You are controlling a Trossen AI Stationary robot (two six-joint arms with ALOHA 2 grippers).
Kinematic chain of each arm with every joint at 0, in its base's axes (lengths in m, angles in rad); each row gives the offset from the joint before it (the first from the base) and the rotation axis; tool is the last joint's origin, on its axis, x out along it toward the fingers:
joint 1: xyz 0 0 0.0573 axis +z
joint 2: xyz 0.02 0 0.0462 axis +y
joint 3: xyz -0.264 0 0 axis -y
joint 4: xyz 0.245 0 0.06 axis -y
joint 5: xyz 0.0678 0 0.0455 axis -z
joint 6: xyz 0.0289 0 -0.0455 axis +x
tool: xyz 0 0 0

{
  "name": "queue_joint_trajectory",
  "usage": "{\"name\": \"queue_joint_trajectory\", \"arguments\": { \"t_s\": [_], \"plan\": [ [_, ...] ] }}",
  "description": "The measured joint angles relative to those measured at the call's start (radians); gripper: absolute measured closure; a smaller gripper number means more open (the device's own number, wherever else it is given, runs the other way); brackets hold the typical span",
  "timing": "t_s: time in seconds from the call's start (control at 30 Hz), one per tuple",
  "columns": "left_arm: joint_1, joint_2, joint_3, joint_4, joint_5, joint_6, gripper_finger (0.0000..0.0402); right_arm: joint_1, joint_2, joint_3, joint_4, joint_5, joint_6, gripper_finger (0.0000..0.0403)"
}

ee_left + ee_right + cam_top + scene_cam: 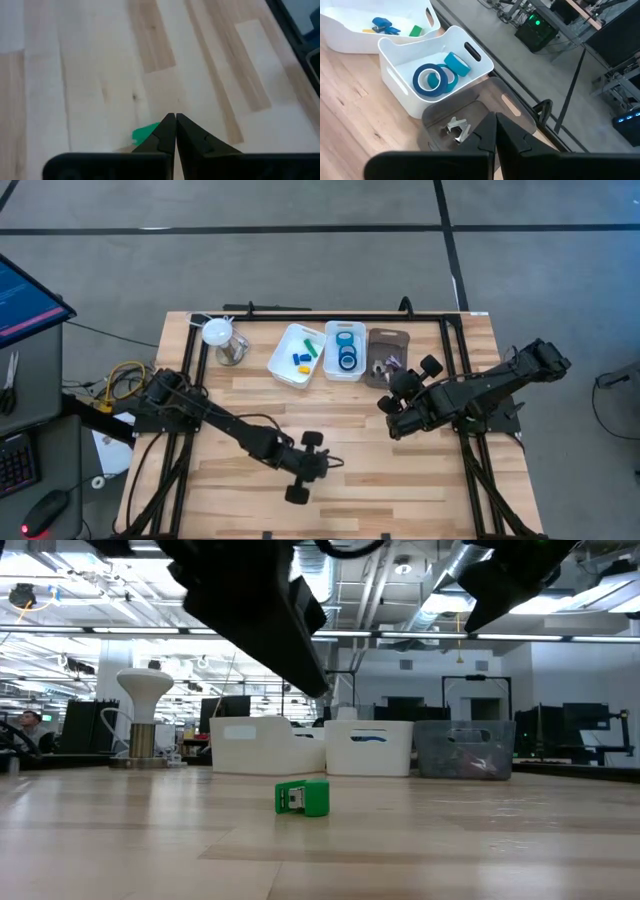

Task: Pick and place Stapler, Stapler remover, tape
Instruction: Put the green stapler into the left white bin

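Wooden bench (350, 430), pale planks, dark frame along edges. White lamp (217, 332) on a metal base (232, 350) at the far left. Two white bins, first (283, 360) tilted, second (331, 365) just beside it; grey tray (400, 340) next in row. Yellow cable (125, 375) off the left edge. Monitor (25, 295) and keyboard (15, 465) at far left.

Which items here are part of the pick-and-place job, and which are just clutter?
Job items:
- blue ring-shaped tape rolls in the middle white plastic bin
- small green stapler on the wooden table
- metal staple remover in the grey bin

Lying about:
- white mushroom-shaped lamp
- yellow cable
- computer mouse
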Motion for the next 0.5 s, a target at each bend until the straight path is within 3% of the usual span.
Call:
{"name": "queue_joint_trajectory", "arguments": {
  "t_s": [0.13, 0.27, 0.33, 0.5],
  "plan": [
    [0.017, 0.0, 0.0, 0.003, -0.002, -0.187, 0.0397, -0.001, 0.0, 0.0, 0.0, 0.0, -0.003, 0.0403],
    [0.051, 0.0, -0.001, -0.001, 0.0, -0.681, 0.0398, -0.001, 0.0, 0.0, 0.0, 0.0, -0.003, 0.0403],
    [0.062, 0.0, -0.001, -0.029, 0.005, -0.848, 0.0398, -0.001, 0.0, 0.0, 0.002, 0.0, -0.003, 0.0403],
    [0.062, 0.0, -0.002, -0.097, -0.032, -1.009, 0.0398, -0.001, 0.0, 0.0, 0.003, 0.0, -0.003, 0.0403]
  ]
}}
